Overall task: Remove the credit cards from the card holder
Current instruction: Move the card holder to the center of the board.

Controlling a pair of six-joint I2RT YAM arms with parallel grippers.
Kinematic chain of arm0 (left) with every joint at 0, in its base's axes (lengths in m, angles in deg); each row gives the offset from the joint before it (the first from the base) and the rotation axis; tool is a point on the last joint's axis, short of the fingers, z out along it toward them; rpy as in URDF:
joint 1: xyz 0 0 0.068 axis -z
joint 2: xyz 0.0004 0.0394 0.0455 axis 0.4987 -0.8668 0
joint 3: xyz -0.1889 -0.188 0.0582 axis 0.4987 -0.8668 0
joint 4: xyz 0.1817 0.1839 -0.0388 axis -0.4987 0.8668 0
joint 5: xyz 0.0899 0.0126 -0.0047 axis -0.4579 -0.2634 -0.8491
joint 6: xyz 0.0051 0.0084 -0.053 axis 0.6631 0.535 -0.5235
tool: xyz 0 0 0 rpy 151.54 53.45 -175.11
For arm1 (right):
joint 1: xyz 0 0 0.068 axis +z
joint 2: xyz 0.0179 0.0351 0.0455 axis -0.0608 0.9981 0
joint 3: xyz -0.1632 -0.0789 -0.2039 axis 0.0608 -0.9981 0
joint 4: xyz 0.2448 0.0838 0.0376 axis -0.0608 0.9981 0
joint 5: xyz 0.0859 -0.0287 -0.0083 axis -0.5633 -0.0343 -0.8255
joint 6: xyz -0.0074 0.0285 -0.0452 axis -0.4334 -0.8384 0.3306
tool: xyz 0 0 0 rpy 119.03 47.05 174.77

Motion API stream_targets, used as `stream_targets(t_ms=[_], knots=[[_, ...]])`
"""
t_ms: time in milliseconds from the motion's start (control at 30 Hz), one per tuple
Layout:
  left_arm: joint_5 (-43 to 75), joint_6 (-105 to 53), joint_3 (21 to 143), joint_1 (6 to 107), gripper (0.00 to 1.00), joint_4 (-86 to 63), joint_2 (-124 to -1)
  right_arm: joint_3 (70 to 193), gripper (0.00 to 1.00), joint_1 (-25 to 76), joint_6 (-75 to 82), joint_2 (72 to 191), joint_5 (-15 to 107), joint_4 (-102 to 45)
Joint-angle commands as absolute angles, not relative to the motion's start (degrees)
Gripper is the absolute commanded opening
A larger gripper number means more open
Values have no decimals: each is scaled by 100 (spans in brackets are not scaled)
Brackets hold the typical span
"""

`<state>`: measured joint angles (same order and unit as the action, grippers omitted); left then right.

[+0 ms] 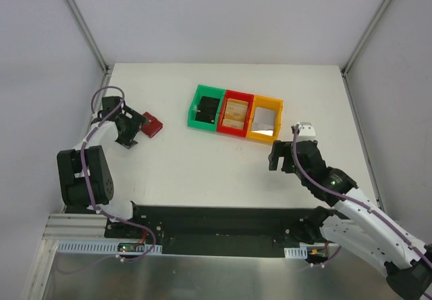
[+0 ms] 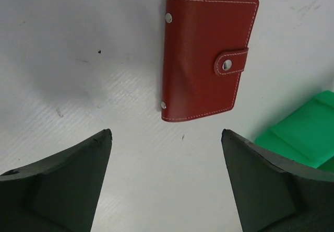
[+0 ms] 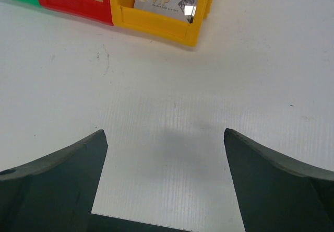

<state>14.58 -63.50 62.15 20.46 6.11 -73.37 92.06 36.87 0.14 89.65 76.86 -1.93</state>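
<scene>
Card holder (image 2: 206, 57) lies closed on the white table (image 1: 202, 178), strap snapped, at the left side, just right of the left gripper (image 2: 167, 138); that gripper's jaws stand apart, holding nothing; right gripper (image 3: 164, 135) is spread wide and empty over bare table, near side of the yellow bin (image 3: 156, 25).

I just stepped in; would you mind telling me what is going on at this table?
Two robot arms are set to empty a dark red card holder. It lies closed on the table, strap snapped, untouched. The left gripper hovers open just short of it, holding nothing. The right gripper is open and empty in front of the yellow bin, which holds a VIP card. A red bin and a green bin sit beside it in a row.
</scene>
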Motion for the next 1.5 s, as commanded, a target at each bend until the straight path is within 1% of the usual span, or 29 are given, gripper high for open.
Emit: stream_targets(t_ms=[0,100,233,300,433,533,633,767,833,1000,1200,1267,1467], knots=[[1696,-6421,6638,1989,86,400,-7655,9468,96,3668,58,9143,7523,-377],[1573,-6307,6876,1998,84,409,-7866,9486,96,3668,58,9178,7488,-395],[1468,-6096,7184,1989,75,427,-8174,9486,96,3676,58,9152,7488,-395],[1302,-5999,7280,1989,72,488,-8288,9503,96,3668,58,9082,7532,-369],[888,-5709,7535,1989,72,672,-8569,9451,96,3668,84,8871,7558,-447],[660,-5586,7711,1980,73,778,-8745,9450,96,3676,137,8932,7576,-465],[589,-5533,7948,1981,75,840,-8842,9503,96,3668,146,9081,7515,-456],[519,-5551,8326,1980,82,1006,-9018,9477,96,3668,128,9152,7506,-483],[492,-5498,8510,1981,82,1085,-9140,9459,96,3668,128,9152,7523,-491],[633,-5313,8915,1989,78,1279,-9641,9398,96,3668,163,9116,7576,-491],[597,-5182,8951,1998,74,1288,-9844,9442,96,3668,225,9090,7585,-456],[668,-5103,8977,2033,71,1288,-9879,9424,96,3668,225,9099,7602,-465],[457,-4795,8942,2384,65,1463,-10064,9442,96,3668,181,9143,7532,-509]])
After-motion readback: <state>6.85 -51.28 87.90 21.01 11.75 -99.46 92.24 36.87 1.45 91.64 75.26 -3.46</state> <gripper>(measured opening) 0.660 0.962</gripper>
